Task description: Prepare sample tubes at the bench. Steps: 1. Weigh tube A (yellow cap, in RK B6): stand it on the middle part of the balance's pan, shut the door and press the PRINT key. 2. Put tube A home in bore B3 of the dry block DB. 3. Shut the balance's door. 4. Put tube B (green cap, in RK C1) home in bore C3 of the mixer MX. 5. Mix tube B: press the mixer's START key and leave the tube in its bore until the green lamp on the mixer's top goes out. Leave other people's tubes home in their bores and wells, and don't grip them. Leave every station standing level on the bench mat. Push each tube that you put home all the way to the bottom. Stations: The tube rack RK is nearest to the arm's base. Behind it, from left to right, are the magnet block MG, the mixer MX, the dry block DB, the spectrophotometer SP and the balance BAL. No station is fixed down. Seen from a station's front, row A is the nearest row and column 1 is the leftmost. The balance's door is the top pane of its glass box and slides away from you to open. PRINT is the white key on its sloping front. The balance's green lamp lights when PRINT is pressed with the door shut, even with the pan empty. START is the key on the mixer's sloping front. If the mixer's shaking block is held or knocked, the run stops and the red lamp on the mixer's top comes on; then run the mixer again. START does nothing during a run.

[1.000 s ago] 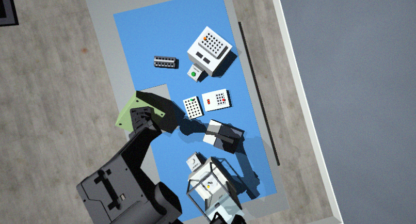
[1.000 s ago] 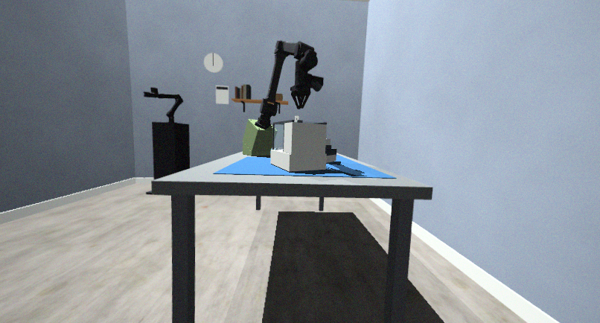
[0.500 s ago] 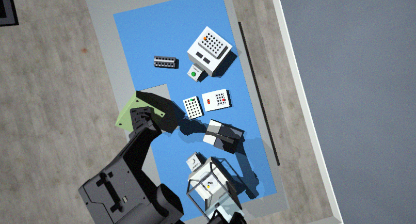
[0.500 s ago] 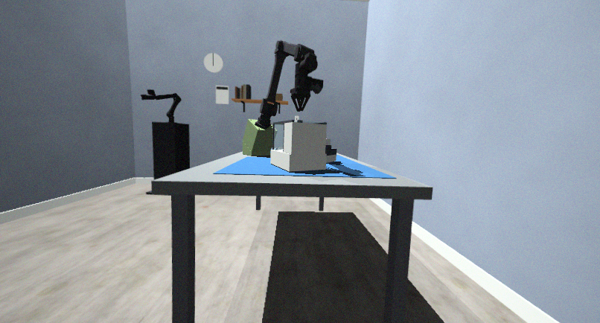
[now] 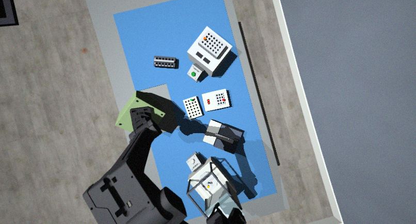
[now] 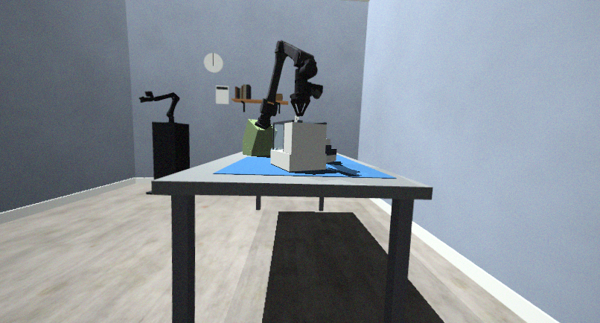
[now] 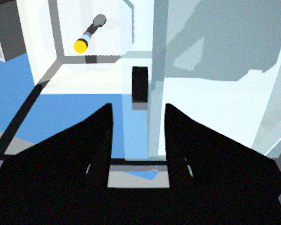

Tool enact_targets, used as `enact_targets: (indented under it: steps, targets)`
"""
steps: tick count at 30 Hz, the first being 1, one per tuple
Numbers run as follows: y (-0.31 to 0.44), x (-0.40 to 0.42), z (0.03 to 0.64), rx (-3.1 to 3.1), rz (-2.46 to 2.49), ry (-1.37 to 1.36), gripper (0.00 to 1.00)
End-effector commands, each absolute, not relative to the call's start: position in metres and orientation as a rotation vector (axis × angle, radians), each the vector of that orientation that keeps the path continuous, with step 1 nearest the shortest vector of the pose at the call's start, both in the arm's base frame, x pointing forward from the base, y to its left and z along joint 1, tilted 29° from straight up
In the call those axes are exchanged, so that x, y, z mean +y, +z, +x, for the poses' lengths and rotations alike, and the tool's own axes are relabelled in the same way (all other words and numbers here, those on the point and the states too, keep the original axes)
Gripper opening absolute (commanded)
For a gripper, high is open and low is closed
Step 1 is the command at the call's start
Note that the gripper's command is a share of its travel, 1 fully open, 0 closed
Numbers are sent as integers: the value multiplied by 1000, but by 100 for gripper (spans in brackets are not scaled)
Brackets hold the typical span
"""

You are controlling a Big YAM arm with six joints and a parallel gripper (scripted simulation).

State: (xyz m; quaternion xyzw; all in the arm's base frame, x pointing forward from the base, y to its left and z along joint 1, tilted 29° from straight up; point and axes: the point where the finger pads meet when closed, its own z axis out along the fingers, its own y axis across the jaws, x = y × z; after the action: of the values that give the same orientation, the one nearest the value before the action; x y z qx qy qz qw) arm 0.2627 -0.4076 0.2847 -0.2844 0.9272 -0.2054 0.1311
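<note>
The gripper [image 7: 138,141] hangs over the balance [image 5: 208,183] near the worktop's right front corner, its fingers part-way apart and holding nothing — the small dark door handle [image 7: 140,84] shows just beyond the gap. Tube A [image 7: 90,34], yellow cap, stands on the pan [image 7: 119,11] inside the glass box — tilt unclear.

six stations [image 5: 210,50], four capped tubes [image 5: 208,186]
</note>
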Motion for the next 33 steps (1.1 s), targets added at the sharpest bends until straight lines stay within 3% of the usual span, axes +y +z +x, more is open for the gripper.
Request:
enact_targets:
  steps: [1,24,25,33]
  targets:
    - [278,-410,272,2688,-823,-597,30]
    - [279,-422,276,2672,-821,-648,30]
    - [279,-422,276,2672,-821,-648,6]
    - [279,-422,276,2672,-821,-648,6]
